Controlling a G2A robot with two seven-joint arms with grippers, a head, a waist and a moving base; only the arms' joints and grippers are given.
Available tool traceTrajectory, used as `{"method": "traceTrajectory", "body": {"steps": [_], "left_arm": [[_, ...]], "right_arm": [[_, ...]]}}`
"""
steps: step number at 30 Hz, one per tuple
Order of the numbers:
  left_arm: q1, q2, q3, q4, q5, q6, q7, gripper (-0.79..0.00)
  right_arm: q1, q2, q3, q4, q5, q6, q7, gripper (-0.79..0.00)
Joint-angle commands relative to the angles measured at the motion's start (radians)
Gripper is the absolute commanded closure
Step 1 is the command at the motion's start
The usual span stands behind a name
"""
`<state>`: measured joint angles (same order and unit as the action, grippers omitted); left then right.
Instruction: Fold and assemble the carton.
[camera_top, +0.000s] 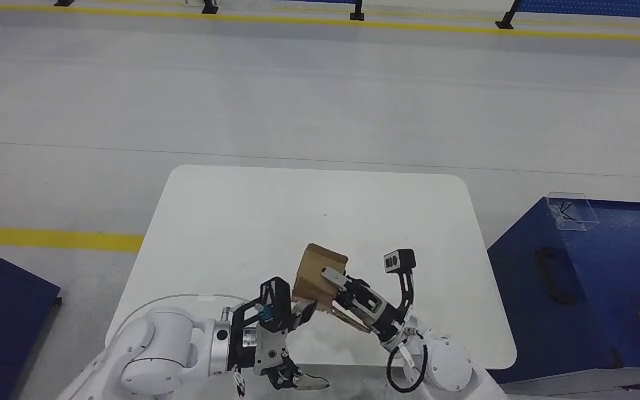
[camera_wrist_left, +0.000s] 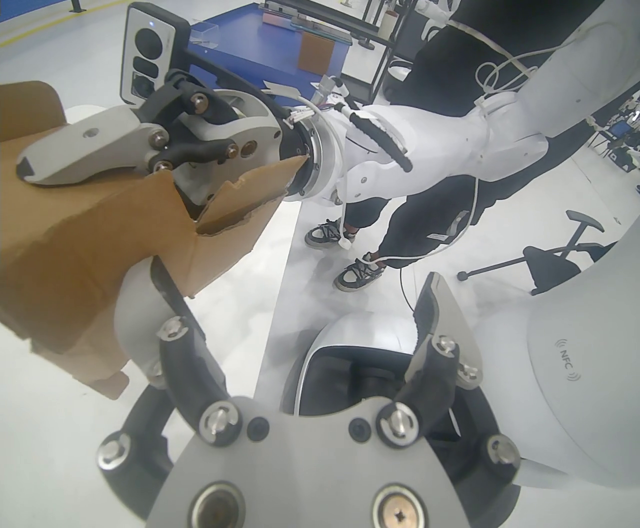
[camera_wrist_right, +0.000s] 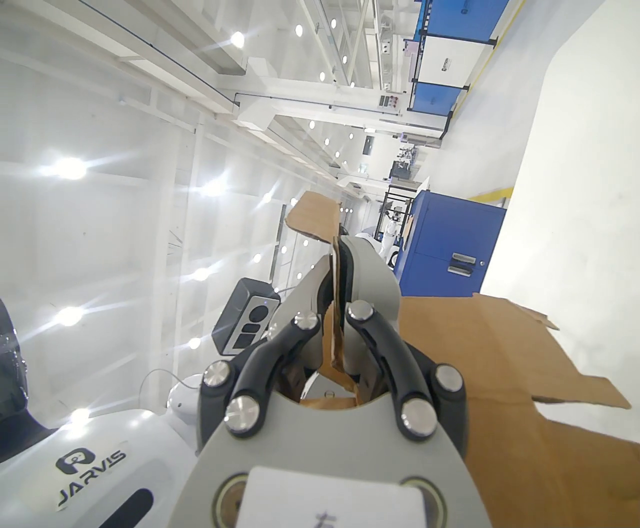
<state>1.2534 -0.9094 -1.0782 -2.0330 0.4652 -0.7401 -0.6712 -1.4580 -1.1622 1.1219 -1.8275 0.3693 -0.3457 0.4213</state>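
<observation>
The right gripper is pressed together on a thin flap of the carton. The flap is seen edge-on between the two fingers, which are clamped flat against it on either side. In the left wrist view one pale finger of that same gripper is laid along the top of a brown panel, while its partner is hidden under the cardboard.

The left gripper is spread wide, and nothing is held between its jaws. One of its fingers is set close against the lower edge of the carton, in plain view in front of the cardboard. Contact there seems likely, but it cannot be made out for certain. The other finger is well apart from the cardboard, in open air.

In the top view the carton is seen between the two arms, over the near part of the white table. It is only partly folded: panels and flaps are splayed at different angles, and one flap has a ragged, torn-looking edge.

The carton's far side is cut off at the edge of the left wrist view. Its largest panel is likewise cut off at the corner of the right wrist view, so its full outline cannot be traced.
</observation>
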Motion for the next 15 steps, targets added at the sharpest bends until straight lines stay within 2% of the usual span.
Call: {"method": "traceTrajectory", "body": {"steps": [1,8,15], "left_arm": [[-0.004,0.0,0.0,0.005,-0.004,0.0,0.001,-0.785],[0.0,0.005,-0.02,0.039,-0.039,-0.012,-0.001,-0.785],[0.027,0.019,-0.09,0.085,-0.105,-0.033,0.005,-0.785]], "right_arm": [[-0.001,-0.001,-0.004,-0.002,0.037,0.004,0.022,0.0],[-0.001,-0.001,-0.004,-0.002,0.037,0.004,0.022,0.0],[0.009,-0.002,0.044,0.011,0.056,0.045,-0.025,0.0]]}}
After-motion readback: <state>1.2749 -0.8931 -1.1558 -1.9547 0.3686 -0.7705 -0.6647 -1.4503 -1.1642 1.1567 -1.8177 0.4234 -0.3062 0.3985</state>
